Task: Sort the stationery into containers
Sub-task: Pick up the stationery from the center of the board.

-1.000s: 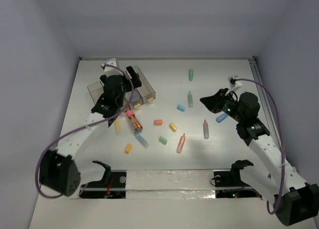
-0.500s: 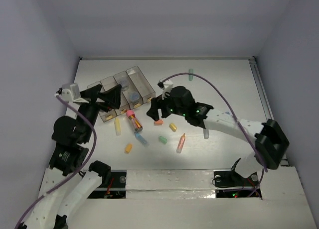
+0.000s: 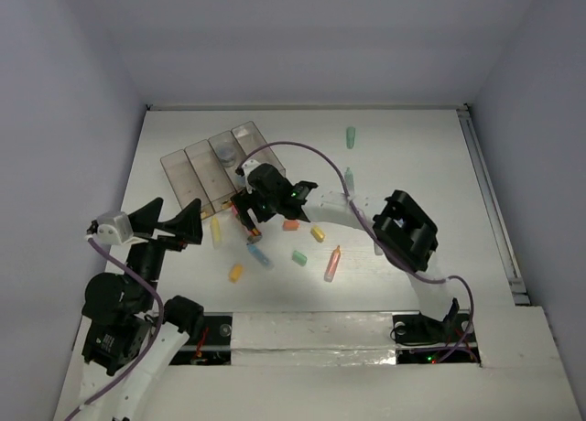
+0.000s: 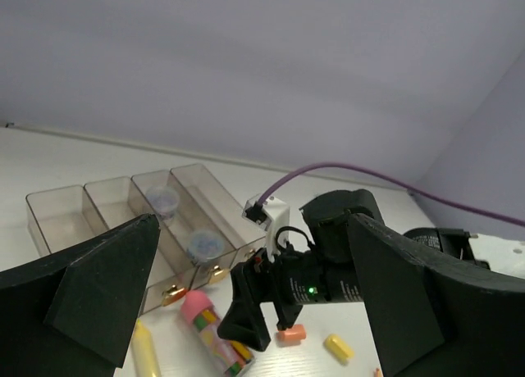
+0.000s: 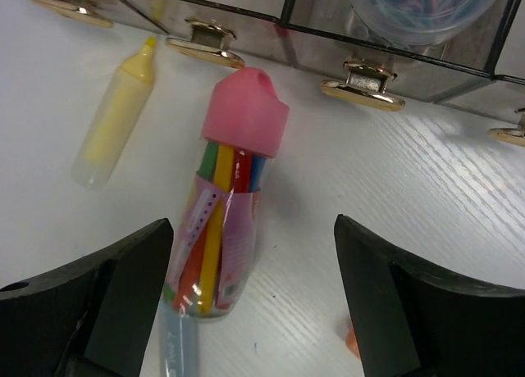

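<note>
My right gripper (image 5: 254, 225) is down low over the table (image 3: 412, 156), its jaws spread wide and holding nothing. Between them lies a clear tube of coloured pens (image 5: 215, 238) with a pink cap, the cap end pointing at the front of the smoky tray (image 3: 188, 165). One finger (image 5: 123, 287) stands close against the tube, and I cannot tell whether it touches. A yellow marker (image 5: 111, 131) lies just beside the tube, also near the tray front.

Two round grey pots (image 4: 162, 200) sit inside the tray, in the same compartment.

My left gripper (image 3: 172, 218) hangs raised over the near left of the table, jaws fully apart and empty.

Loose pieces lie scattered nearby: an orange block (image 3: 291, 225), a yellow block (image 3: 318, 232), a green block (image 3: 299, 257), a blue marker (image 3: 259, 254) and a pink marker (image 3: 331, 264). A green marker (image 3: 350, 137) lies well apart, near the back wall.
</note>
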You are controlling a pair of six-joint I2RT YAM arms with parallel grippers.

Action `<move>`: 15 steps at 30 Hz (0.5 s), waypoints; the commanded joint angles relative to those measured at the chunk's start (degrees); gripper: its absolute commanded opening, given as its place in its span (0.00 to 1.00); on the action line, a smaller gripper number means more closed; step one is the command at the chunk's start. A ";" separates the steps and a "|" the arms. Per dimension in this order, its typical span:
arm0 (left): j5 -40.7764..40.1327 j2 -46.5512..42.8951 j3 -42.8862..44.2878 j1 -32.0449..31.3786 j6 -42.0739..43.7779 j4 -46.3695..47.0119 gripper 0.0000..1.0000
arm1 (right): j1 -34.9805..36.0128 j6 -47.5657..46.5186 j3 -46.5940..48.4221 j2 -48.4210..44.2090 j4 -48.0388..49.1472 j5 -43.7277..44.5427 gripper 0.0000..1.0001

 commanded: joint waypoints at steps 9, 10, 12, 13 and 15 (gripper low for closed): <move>1.95 0.62 -0.56 -0.12 2.95 1.73 0.99 | 1.12 -0.52 9.35 7.69 -6.12 -1.69 0.76; 1.95 0.36 -0.65 -0.12 3.03 1.82 0.99 | 1.12 -0.43 9.44 7.96 -6.30 -1.78 0.75; 2.03 0.18 -0.65 -0.12 3.04 1.82 0.99 | 1.12 -0.34 10.31 8.48 -6.74 -1.69 0.70; 2.03 0.09 -0.65 -0.12 2.95 1.82 0.99 | 1.12 -0.34 10.49 8.92 -6.91 -1.78 0.66; 2.21 0.27 -0.65 -0.12 3.12 1.82 0.99 | 1.12 -0.43 10.93 9.10 -7.00 -1.69 0.56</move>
